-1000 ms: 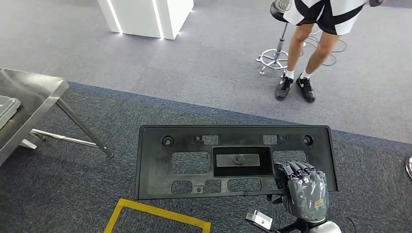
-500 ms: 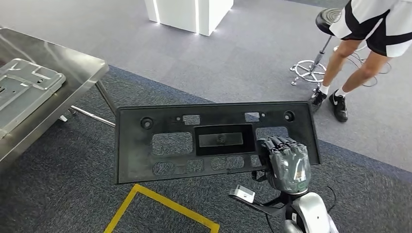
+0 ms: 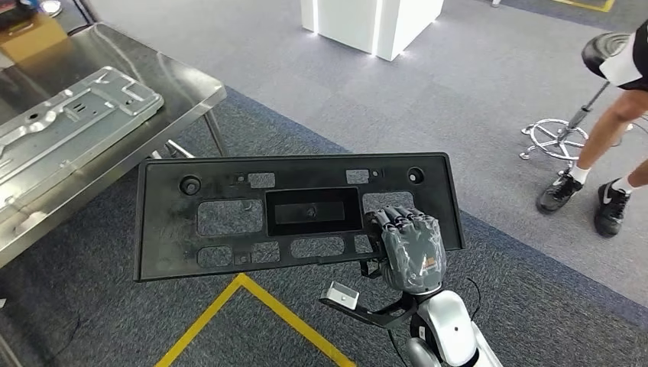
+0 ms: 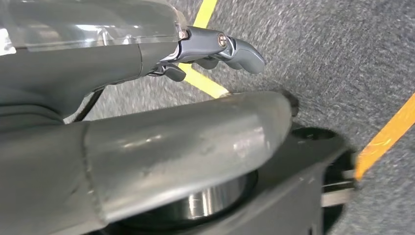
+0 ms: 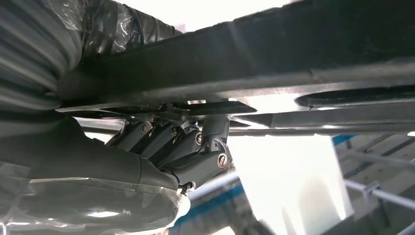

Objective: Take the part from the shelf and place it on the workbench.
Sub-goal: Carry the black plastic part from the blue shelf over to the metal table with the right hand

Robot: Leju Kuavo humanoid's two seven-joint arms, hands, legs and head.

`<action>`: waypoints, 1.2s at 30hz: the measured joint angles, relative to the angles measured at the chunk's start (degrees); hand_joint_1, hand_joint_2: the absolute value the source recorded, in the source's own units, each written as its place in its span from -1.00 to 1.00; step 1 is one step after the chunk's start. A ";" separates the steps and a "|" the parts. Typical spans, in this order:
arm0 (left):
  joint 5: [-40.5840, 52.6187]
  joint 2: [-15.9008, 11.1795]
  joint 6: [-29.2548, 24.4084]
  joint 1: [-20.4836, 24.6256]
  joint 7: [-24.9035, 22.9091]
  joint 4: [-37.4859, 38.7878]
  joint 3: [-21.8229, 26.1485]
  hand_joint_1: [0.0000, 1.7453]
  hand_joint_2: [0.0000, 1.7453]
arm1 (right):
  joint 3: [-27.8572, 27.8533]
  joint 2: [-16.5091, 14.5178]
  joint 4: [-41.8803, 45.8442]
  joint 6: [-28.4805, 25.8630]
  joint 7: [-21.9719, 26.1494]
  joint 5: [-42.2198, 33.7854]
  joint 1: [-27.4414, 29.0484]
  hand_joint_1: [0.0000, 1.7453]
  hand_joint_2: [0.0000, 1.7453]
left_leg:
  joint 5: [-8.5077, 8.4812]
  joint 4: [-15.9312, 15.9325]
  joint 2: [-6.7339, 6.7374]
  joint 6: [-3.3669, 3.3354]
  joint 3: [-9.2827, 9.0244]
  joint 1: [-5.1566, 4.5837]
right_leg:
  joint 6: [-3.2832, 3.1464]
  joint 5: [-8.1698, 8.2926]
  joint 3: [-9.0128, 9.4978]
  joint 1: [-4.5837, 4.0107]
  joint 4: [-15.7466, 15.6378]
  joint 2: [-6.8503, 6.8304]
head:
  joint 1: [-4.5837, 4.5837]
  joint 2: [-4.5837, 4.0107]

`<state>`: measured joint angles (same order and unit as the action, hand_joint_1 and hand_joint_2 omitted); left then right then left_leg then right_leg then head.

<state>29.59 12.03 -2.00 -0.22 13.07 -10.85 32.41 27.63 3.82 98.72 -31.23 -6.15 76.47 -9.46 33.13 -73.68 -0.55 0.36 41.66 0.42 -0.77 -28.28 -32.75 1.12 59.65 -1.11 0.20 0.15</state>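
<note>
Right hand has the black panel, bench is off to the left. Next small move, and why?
Probably keep turning left and carry the black plastic panel toward the steel workbench. The right hand grips the panel near its right end, over carpet, short of the bench. A grey metal part already lies there, so aim for bare surface beside it.

The person (image 3: 611, 130) and workbench (image 3: 115, 145) are cut off by the head view's edges.

Even overhead light fills the room, with soft shadows on the carpet (image 3: 497, 92). The steel desk (image 3: 153, 84) on the far left carries a dull sheen. The left wrist view is motion-blurred; the right wrist view is backlit, its bright background blown out.
</note>
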 joint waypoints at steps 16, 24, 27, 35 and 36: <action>0.02 -0.05 0.02 -0.11 0.17 -0.43 0.11 -1.00 -1.00 | 0.12 -0.13 -0.34 -0.16 0.08 -0.02 -0.26 1.00 1.00 | -7.93 16.47 -1.56 -3.59 -8.63 -0.52 | 2.00 -8.40 -5.13 -0.60 14.73 0.94 | -0.02 0.00; 2.08 0.07 -0.02 -0.11 -0.59 -0.43 0.04 -1.00 -1.00 | -0.10 0.49 0.38 -0.11 -0.33 -0.02 0.67 1.00 1.00 | -7.03 14.40 -7.97 -1.79 -7.40 -0.07 | 1.66 0.25 -0.49 0.27 0.22 6.51 | 0.02 0.00; 1.39 0.40 -0.66 -0.25 -0.57 -0.43 0.03 -1.00 -1.00 | -1.06 2.38 2.26 -0.44 -0.28 -1.32 2.23 1.00 1.00 | -5.83 12.37 -4.76 -0.97 -6.21 -0.23 | 0.66 0.34 0.30 0.40 -0.58 3.83 | 0.08 0.00; 0.15 1.15 -2.16 -0.45 -2.78 -0.43 0.42 -1.00 -1.00 | -3.43 6.85 6.20 -0.86 2.30 -4.11 6.04 1.00 1.00 | -6.20 7.51 2.10 -0.57 -3.51 0.08 | 0.47 -1.00 1.95 0.08 -0.90 -2.98 | 0.17 0.00; 0.39 1.18 -2.16 -0.45 -3.16 -0.43 0.44 -1.00 -1.00 | -3.43 6.96 6.37 -0.82 2.38 -4.02 6.12 1.00 1.00 | -7.31 11.12 3.23 -0.92 -5.41 -0.26 | 0.72 -1.24 2.27 -0.03 -0.92 -3.55 | 0.17 0.00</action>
<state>29.98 13.21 -4.16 -0.66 9.91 -11.28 32.86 24.20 10.79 105.09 -32.05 -3.77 72.46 -3.34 25.82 -62.56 2.68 -0.56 36.25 0.16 -0.05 -29.52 -30.48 1.08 58.73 -4.67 0.37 0.15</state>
